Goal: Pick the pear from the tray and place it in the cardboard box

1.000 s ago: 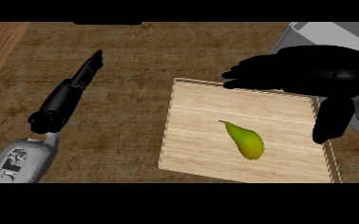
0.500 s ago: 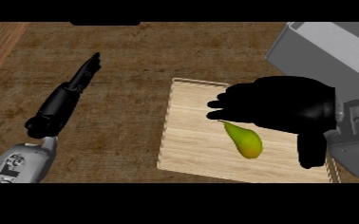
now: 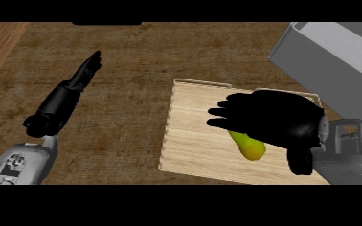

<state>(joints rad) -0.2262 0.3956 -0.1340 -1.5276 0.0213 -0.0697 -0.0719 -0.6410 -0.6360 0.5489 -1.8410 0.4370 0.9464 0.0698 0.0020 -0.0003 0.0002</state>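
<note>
A yellow-green pear (image 3: 249, 147) lies on the light wooden tray (image 3: 189, 143), right of the tray's middle. My right hand (image 3: 276, 119) hangs directly over the pear's upper end and hides it. Its fingers spread toward the left and its thumb points down beside the fruit, so the hand is open. I cannot tell whether it touches the pear. The box (image 3: 322, 62) looks grey and stands at the upper right, just beyond the tray's far corner. My left hand (image 3: 67, 96) rests at the left with straight fingers, holding nothing.
The dark wooden counter (image 3: 134, 57) stretches left of and behind the tray. The tray's raised rim (image 3: 203, 82) runs along its far side. My right forearm (image 3: 343, 148) crosses the tray's right edge.
My right hand has come from the tray's far right corner down over the pear and now covers its top. The box shows more at the upper right. The left hand holds its pose.
</note>
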